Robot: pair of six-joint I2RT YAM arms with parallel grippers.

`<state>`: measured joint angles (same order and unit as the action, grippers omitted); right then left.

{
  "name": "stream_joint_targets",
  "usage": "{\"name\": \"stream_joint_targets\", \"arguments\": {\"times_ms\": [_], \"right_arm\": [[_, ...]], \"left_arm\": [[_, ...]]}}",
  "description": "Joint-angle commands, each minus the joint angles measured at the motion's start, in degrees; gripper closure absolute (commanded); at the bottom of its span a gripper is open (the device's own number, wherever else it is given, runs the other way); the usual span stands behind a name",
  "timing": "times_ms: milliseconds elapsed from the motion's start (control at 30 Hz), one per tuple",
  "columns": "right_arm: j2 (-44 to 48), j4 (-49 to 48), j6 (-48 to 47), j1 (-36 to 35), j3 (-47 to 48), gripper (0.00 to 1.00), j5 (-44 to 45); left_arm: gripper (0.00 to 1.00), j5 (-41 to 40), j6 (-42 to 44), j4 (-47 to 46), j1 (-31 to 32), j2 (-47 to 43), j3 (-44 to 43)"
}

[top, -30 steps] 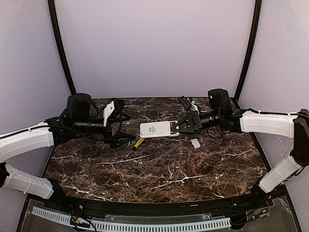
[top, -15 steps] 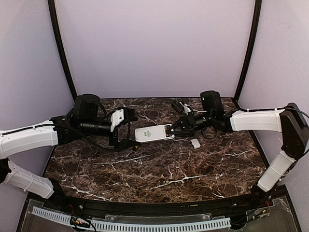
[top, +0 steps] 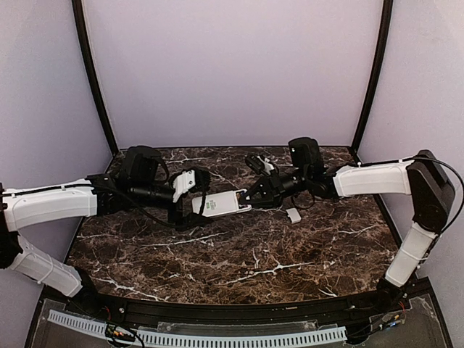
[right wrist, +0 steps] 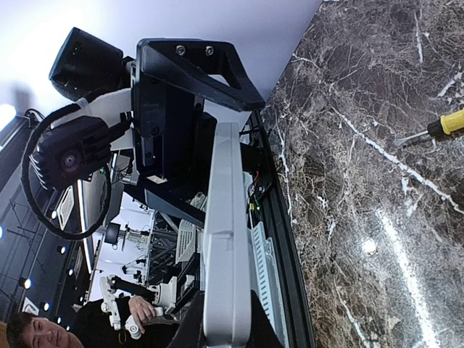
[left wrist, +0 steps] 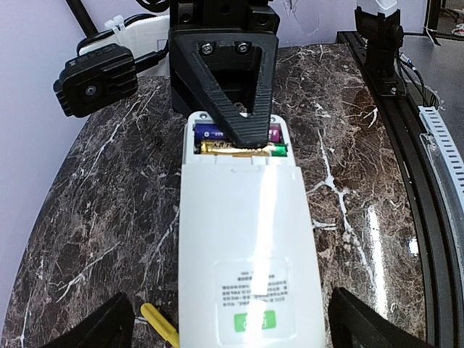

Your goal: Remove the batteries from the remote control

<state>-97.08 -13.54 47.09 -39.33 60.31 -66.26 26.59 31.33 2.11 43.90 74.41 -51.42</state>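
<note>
The white remote control hangs above the table, back side up, with my right gripper shut on its right end. Its battery bay is uncovered, and the batteries lie in it, partly hidden under a black finger of the right gripper. My left gripper is open, its fingertips standing either side of the remote control without touching it. The right wrist view shows the remote control edge-on, pinched in my right gripper.
A yellow-handled tool lies on the marble under the remote's left end; the yellow-handled tool also shows in the right wrist view. A small white cover rests on the table right of the grippers. Purple walls enclose three sides.
The right gripper has carried the remote leftward and slightly nearer. The left gripper has moved right, and its open fingers now straddle the remote's left end.
</note>
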Motion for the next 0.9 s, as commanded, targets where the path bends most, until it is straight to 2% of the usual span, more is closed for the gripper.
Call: {"name": "stream_joint_targets", "arguments": {"times_ms": [0, 233, 300, 433, 600, 867], "right_arm": [[-1.7, -6.3, 2.8, -1.1, 1.9, 1.00, -1.3], [-3.0, -8.1, 4.2, -2.0, 1.9, 1.00, -0.7], [-3.2, -4.8, 1.7, -2.0, 2.3, 1.00, 1.5], [-5.2, 8.4, -5.7, -2.1, 4.4, 1.00, 9.0], [-8.2, 10.0, -7.4, -2.0, 3.7, 1.00, 11.2], [-12.1, 17.0, -12.3, -2.0, 5.6, 1.00, 15.3]], "left_arm": [[0.07, -0.6, -0.3, 1.2, 0.1, 1.1, -1.3], [0.12, -1.1, -0.3, 0.8, 0.2, 1.8, -1.0], [0.12, -1.5, -0.2, 0.8, 0.2, 1.6, -0.7], [0.08, -2.1, 0.3, 2.0, 0.2, 0.9, 0.1], [0.03, -1.3, -0.3, 2.3, 0.2, -0.5, 1.6], [0.08, -5.7, -2.4, 2.9, 0.1, 0.7, 1.4]]}}
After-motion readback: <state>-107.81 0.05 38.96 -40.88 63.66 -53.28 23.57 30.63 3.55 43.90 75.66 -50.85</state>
